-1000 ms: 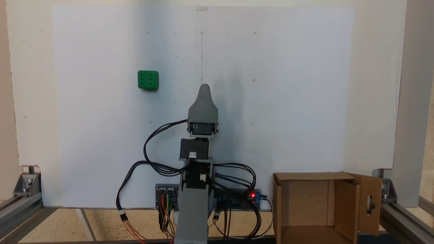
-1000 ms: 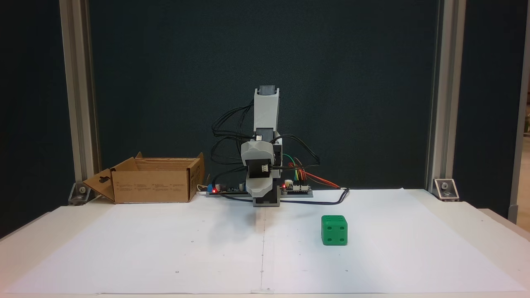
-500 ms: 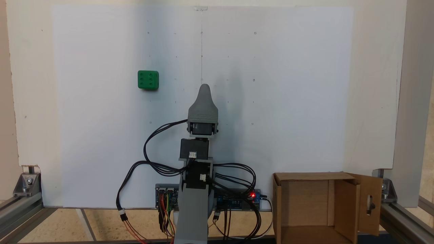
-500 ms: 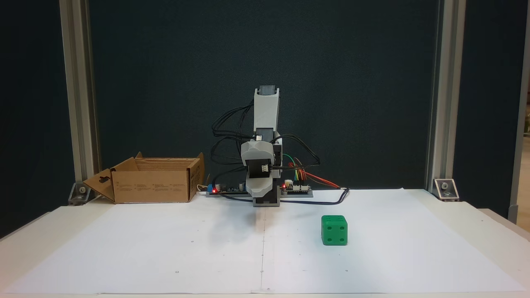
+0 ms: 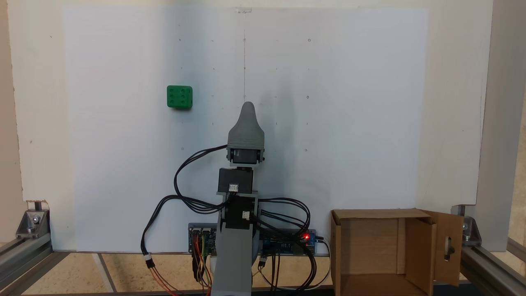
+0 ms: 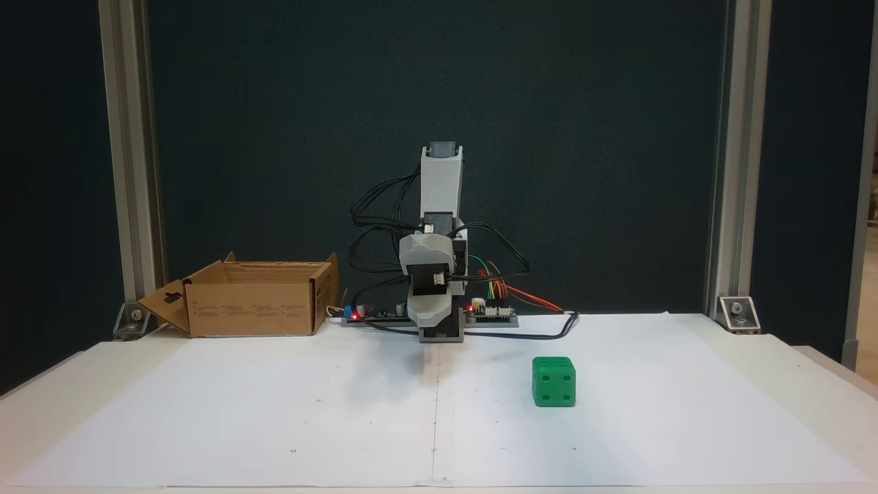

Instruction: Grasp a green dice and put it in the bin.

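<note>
Nothing has moved since the earlier frames: the green dice (image 5: 179, 97) (image 6: 553, 381) sits on the white paper on the bench (image 6: 41, 405), well apart from the folded arm's hand (image 5: 247, 107), whose jaws stand part open; the cardboard bin (image 5: 370, 253) (image 6: 250, 309) stands beside the arm's base

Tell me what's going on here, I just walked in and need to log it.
Nothing is being handled at this moment. The small grey arm sits folded at its base, its gripper pointing out over the white sheet. The green dice lies alone on the sheet, untouched. The cardboard bin stands open beside the arm's base.
</note>
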Robot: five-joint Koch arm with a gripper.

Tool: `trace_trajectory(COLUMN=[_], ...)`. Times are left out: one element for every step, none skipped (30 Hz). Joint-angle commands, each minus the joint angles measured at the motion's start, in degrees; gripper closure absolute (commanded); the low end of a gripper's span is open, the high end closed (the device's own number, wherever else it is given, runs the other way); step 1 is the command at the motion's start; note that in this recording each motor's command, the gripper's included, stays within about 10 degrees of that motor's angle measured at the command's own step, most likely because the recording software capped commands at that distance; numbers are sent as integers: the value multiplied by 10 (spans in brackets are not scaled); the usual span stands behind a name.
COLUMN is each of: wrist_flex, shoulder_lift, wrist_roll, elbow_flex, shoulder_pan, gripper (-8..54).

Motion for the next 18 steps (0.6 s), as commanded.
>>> trace_trajectory(wrist_flex=[-15, -15, -15, -15, -13, -4, 10, 24, 38, 59, 84, 115, 149, 188, 233, 271, 307, 343], shoulder_lift=[63, 63, 63, 63, 63, 63, 63, 63, 63, 62, 62, 62, 62, 62, 62, 63, 63, 63], wrist_roll=[-16, -16, -16, -16, -16, -16, -16, -16, -16, -16, -16, -16, -16, -16, -16, -16, -16, -16], elbow_flex=[25, 24, 23, 18, 14, 8, 0, -7, -18, -31, -46, -61, -79, -98, -119, -139, -162, -185], shoulder_pan=[0, 0, 0, 0, 0, 0, 0, 0, 0, 0, 0, -1, -1, -2, -3, -4, -4, -6], gripper=[25, 25, 25, 25, 25, 25, 26, 26, 25, 25, 25, 25, 26, 26, 26, 26, 26, 26])
